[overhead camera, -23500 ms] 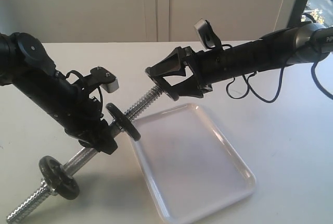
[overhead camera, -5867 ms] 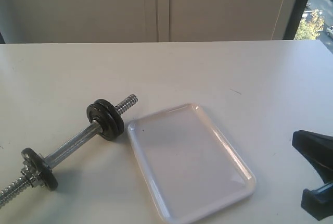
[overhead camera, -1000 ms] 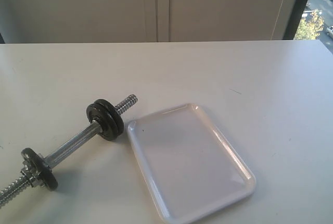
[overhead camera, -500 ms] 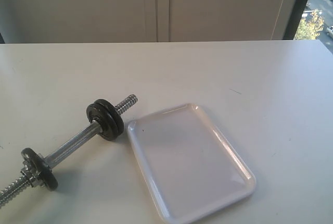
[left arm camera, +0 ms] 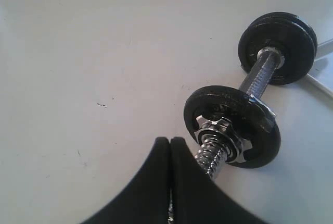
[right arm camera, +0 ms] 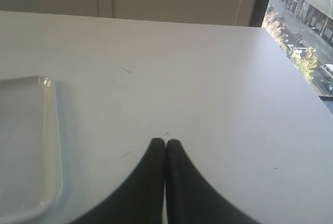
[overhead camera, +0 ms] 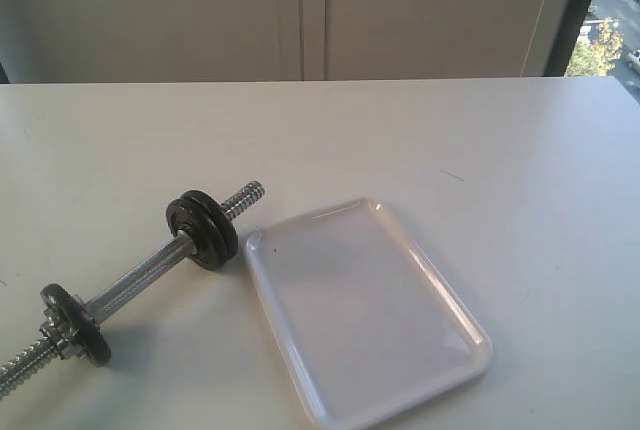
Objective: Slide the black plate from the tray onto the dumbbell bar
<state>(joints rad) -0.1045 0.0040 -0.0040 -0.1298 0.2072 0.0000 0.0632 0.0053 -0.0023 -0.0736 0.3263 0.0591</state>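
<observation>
The dumbbell bar point(overhead camera: 135, 280) lies on the table left of the tray point(overhead camera: 360, 310), which holds nothing. Two dark discs sit pressed together on the bar near its upper threaded end. The black plate point(overhead camera: 222, 234) is the one nearer that tip, also seen in the left wrist view point(left arm camera: 307, 31). A single disc point(overhead camera: 75, 322) with a chrome nut sits at the lower end. Neither arm shows in the exterior view. My left gripper point(left arm camera: 170, 140) is nearly shut, just beside the bar's point(left arm camera: 260, 75) lower threaded end. My right gripper point(right arm camera: 165, 142) is shut and empty over bare table, right of the tray point(right arm camera: 26, 146).
The white table point(overhead camera: 420, 130) stretches behind the bar and the tray to a pale wall. A window and the table's edge lie to the right point(right arm camera: 296, 52). A corner of the tray point(left arm camera: 322, 73) shows beyond the paired discs.
Nothing has moved in the last second. Earlier both arms were at the bar with one disc mid-bar. Both have since left the exterior view, and two discs sit together.
</observation>
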